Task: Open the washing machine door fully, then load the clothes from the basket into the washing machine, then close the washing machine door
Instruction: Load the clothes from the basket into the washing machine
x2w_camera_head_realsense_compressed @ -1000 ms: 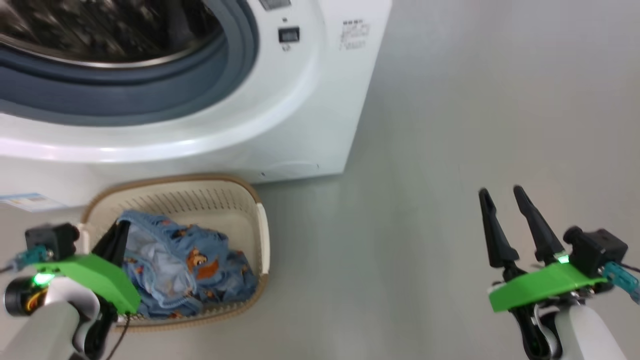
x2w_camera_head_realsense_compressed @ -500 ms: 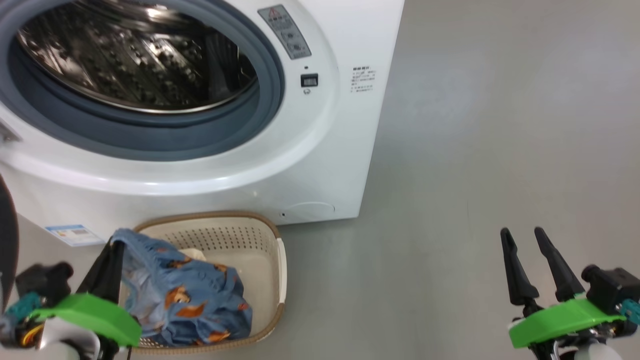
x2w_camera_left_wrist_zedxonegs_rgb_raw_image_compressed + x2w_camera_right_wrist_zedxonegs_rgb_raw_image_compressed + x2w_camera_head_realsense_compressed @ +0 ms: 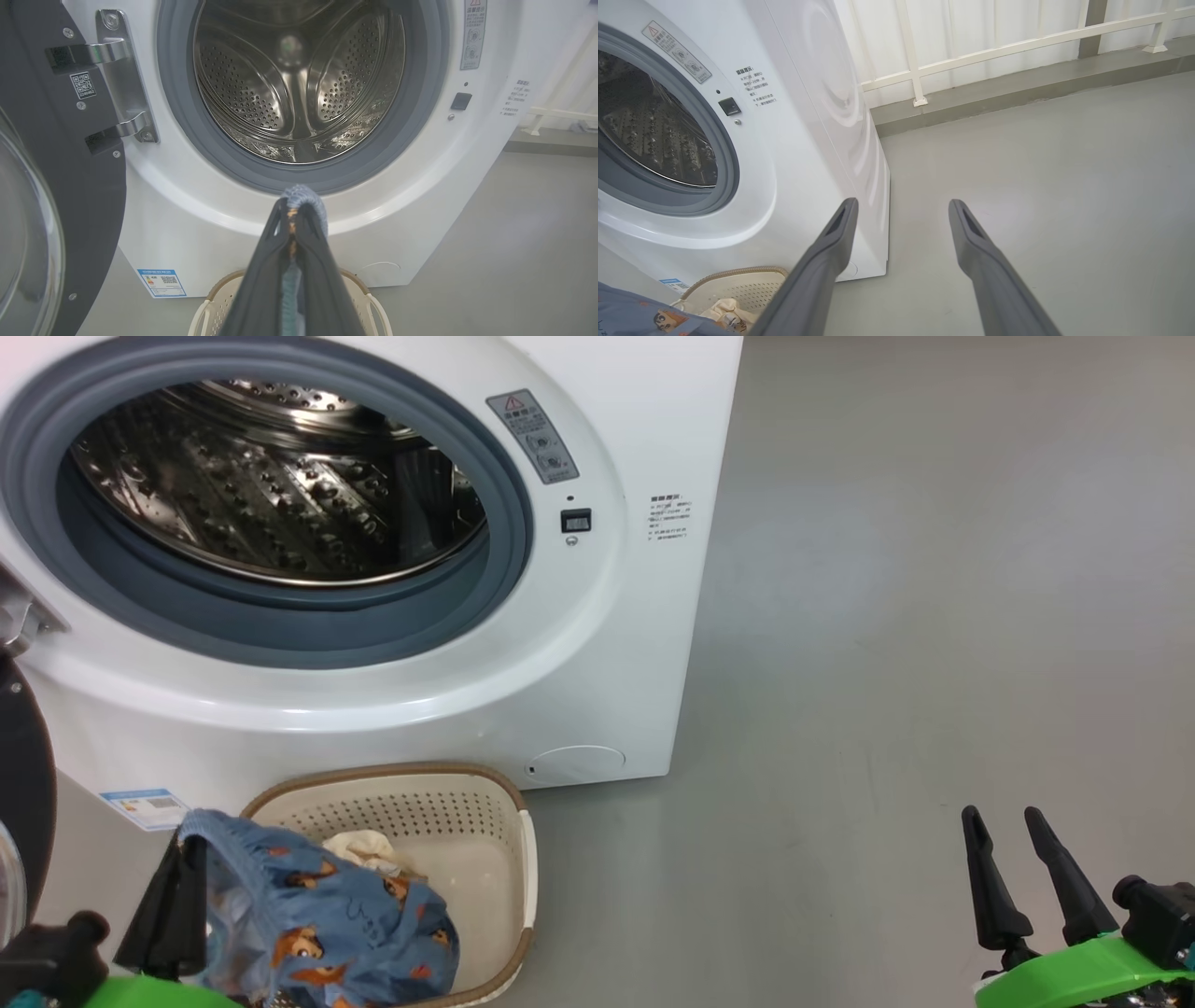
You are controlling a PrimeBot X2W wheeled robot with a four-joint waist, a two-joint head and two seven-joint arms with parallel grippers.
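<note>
Clothes (image 3: 327, 933) are hanging from the left gripper (image 3: 189, 847), pinched shut on blue fabric over the basket (image 3: 411, 775) before the washing machine (image 3: 597, 663), whose door (image 3: 46, 186) is standing wide open. The right gripper (image 3: 1004, 814) is hovering empty, jaws spread.

You have the drum (image 3: 299, 88) mouth standing open in the upper left of the head frame, ringed by the blue-grey gasket (image 3: 280, 639). The washing machine door (image 3: 56, 186) is swung out along the left edge of the left wrist frame. Its hinge (image 3: 124, 79) sits just beside the opening, so that side is walled off.

Below the mouth, the basket (image 3: 523, 831) stands just before the washing machine (image 3: 607, 691). The clothes (image 3: 345, 933) bulge above its rim at lower left, clamped in the left gripper (image 3: 290, 212).

Your free room is to the right: bare floor (image 3: 887, 663) around the right gripper (image 3: 1001, 817), its fingers (image 3: 994, 270) spread apart. A white railing (image 3: 1017, 44) bounds it along the top of the right wrist frame.
</note>
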